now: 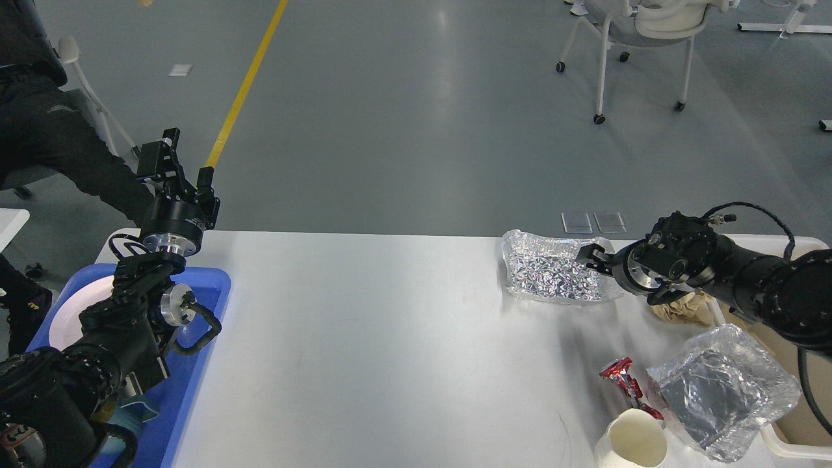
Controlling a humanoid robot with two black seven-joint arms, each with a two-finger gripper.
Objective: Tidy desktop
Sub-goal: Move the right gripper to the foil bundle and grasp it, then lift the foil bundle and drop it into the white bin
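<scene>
Right claw (590,255) open above foil bag on desktop (390,338).

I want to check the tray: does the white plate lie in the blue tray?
Yes, the white plate lies inside the blue tray at the left end of the desktop, partly hidden by the left arm.

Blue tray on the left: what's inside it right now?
Inside the blue tray a white plate shows at the far left. The left arm hangs over the middle and hides most of the rest. Something teal peeks out near the front; I can't identify it.
</scene>
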